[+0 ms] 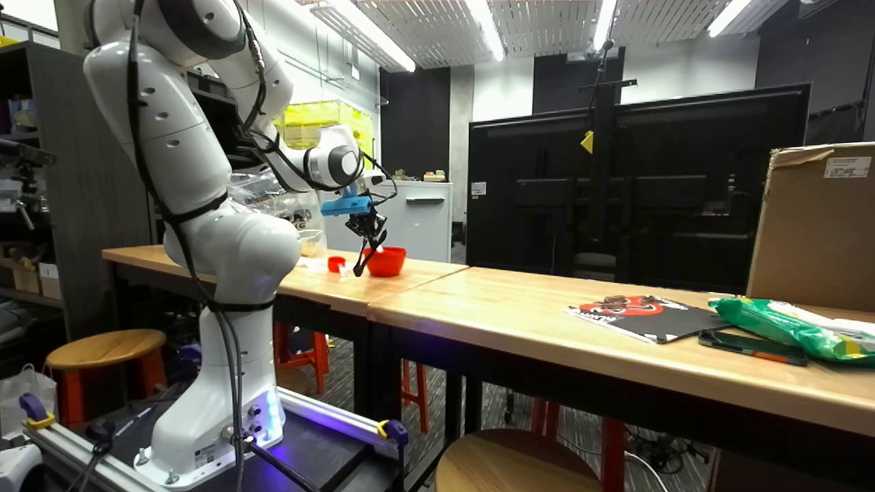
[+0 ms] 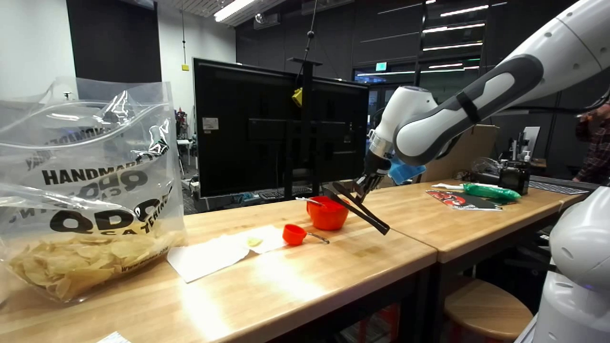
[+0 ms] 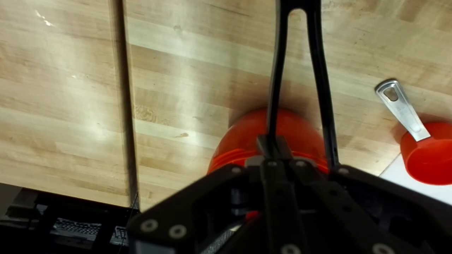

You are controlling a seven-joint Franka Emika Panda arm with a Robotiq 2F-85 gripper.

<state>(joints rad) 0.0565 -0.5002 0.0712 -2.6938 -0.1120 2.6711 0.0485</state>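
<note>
My gripper is shut on one arm of a black tongs-like utensil; it also shows in an exterior view and in the wrist view. The two slim arms of the utensil join at the end away from the gripper, which slants down in both exterior views. A red bowl stands beside and partly behind the gripper, also in the wrist view. A metal handle shows at its rim. A small red measuring cup with a metal handle lies near it, also in the wrist view.
White paper and a clear bag of chips lie on the wooden table. A seam divides the tabletops. A dark printed sheet, a phone and a green package lie farther along. Large screens stand behind.
</note>
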